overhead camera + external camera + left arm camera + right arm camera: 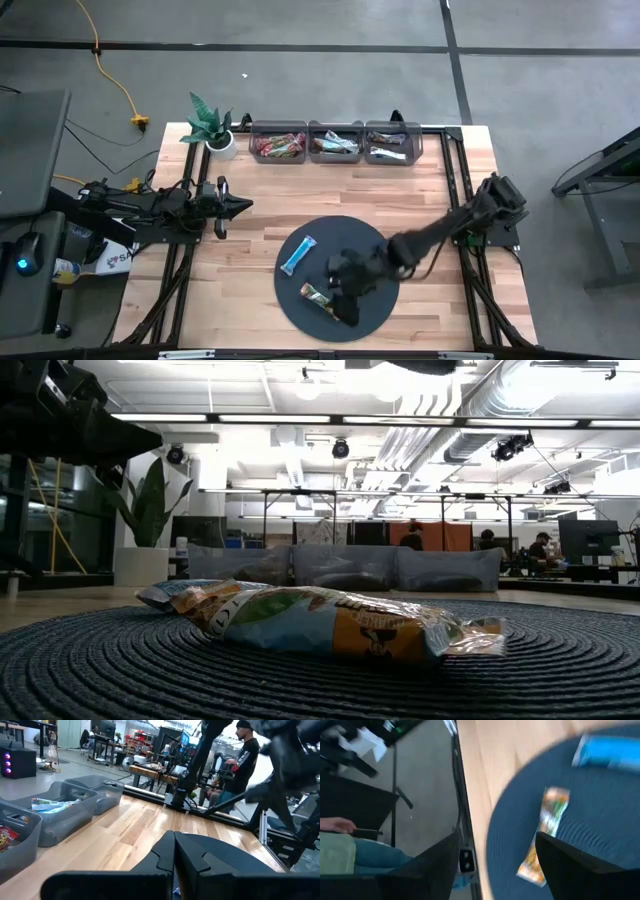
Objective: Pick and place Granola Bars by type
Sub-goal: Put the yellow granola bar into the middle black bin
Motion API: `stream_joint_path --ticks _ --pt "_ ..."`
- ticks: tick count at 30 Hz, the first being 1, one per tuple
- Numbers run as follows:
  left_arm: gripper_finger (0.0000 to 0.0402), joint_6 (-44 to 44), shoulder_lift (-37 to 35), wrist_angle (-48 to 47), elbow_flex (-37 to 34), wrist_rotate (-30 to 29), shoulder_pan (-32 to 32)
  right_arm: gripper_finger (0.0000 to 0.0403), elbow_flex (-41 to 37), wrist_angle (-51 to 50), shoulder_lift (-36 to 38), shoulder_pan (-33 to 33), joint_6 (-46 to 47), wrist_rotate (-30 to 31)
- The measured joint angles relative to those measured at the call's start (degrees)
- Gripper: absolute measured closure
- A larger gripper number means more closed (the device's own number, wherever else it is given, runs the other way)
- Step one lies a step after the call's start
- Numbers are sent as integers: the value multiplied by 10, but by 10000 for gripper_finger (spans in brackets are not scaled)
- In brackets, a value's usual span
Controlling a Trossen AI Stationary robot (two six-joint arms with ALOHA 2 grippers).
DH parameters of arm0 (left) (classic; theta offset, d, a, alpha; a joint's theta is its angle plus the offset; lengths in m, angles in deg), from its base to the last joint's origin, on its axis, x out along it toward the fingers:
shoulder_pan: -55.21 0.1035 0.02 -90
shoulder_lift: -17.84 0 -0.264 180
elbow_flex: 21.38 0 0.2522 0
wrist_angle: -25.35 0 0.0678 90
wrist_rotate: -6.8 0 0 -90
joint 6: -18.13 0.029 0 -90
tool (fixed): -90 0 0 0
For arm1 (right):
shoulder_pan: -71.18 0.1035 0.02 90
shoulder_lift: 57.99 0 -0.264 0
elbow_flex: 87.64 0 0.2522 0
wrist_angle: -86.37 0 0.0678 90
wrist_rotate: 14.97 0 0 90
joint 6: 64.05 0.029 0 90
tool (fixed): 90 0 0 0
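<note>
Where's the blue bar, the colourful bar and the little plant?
blue granola bar (298, 255), high view, middle of its wrapper.
multicolour granola bar (317, 296), high view, the wrapper's visible part beside the right gripper.
potted plant (210, 120), high view, on its green leaves.

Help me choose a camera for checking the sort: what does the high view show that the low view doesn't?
Only the high view shows the three clear bins from above with their bars, both arms whole, and the open right gripper by the multicolour bar. Only the low view shows the room behind and the wrapper's side. Both show the dark round mat, the multicolour bar and the plant.
</note>
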Motion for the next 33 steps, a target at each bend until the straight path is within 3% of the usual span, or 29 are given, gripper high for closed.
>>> stream_joint_path --ticks 6,21,33 --pt "400 0 0 0 0 0 0 159 0 8 -68 40 61 39" --pt "400 0 0 0 0 0 0 159 0 59 -171 51 -18 199" --pt "400 0 0 0 0 0 0 159 0 64 -180 56 -32 230"
